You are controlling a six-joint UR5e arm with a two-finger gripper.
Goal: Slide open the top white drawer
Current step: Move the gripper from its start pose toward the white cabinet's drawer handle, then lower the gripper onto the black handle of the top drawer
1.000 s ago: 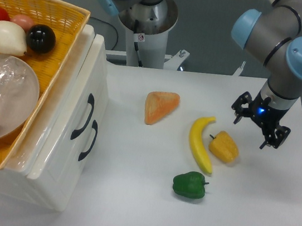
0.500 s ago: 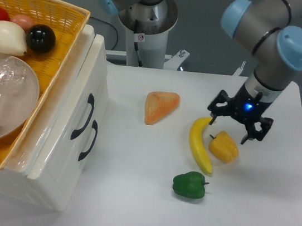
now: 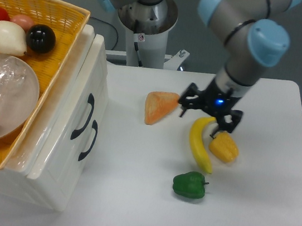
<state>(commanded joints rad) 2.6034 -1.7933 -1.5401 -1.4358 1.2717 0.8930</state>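
Grey arm (image 3: 232, 15), blue caps, black hand (image 3: 210, 111)

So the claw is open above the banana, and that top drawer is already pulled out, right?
Not quite. The top drawer is not pulled out: in the camera view its front sits level with the lower drawer, so both look closed. The rest holds: the gripper is open and hangs above the top end of the banana.
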